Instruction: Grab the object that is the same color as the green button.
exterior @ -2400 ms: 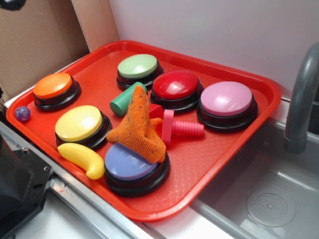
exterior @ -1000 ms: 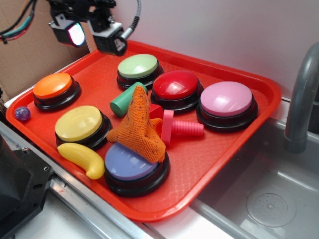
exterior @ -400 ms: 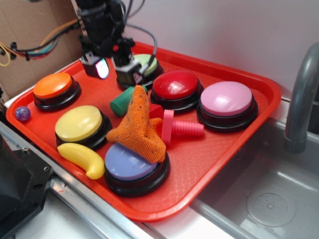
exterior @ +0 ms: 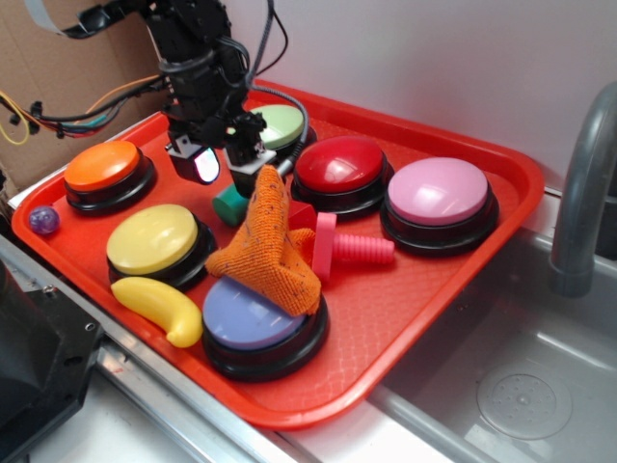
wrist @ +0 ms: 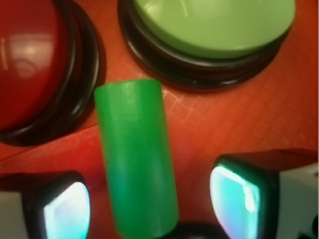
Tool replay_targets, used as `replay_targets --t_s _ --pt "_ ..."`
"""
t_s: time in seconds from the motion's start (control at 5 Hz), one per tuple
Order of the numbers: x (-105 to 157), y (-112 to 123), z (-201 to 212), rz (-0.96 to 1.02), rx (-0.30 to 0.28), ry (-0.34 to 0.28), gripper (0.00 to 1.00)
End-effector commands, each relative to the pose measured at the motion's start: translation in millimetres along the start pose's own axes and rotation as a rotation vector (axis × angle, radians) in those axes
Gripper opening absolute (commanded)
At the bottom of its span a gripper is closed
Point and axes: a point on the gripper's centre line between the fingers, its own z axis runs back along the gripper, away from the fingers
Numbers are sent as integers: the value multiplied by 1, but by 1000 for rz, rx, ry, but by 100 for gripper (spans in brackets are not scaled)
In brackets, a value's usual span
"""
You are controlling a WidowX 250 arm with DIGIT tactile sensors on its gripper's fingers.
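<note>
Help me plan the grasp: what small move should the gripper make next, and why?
Probably lower a little further, then close. In the wrist view the gripper is open, with one finger pad on each side of the green cylinder. The cylinder lies on the red tray between the green button and the red button. The exterior view suggests the fingertips still sit above it.

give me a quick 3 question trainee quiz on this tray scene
1. True or false: the gripper is shut on the green cylinder.
2. Which button lies nearest the cylinder's far end in the wrist view? A) yellow B) green button C) orange
3. Fill in: an orange cloth lies partly on the ____ button.

Key: 1 false, the fingers stand open on either side of it. 2 B. 3 blue button.
</note>
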Motion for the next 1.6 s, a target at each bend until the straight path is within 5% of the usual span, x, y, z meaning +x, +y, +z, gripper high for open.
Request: replay_targets --t_s 0.0,0.2,0.6,1.2,1.4 --pt "3 -1 -11 -12 -14 -19 100" --pt "2 0 -11 -4 -20 -39 0" --pt "4 5 11 -2 -45 -32 0" --pt "6 11 88 -26 271 -45 0" --pt "0 10 114 -53 246 -60 0"
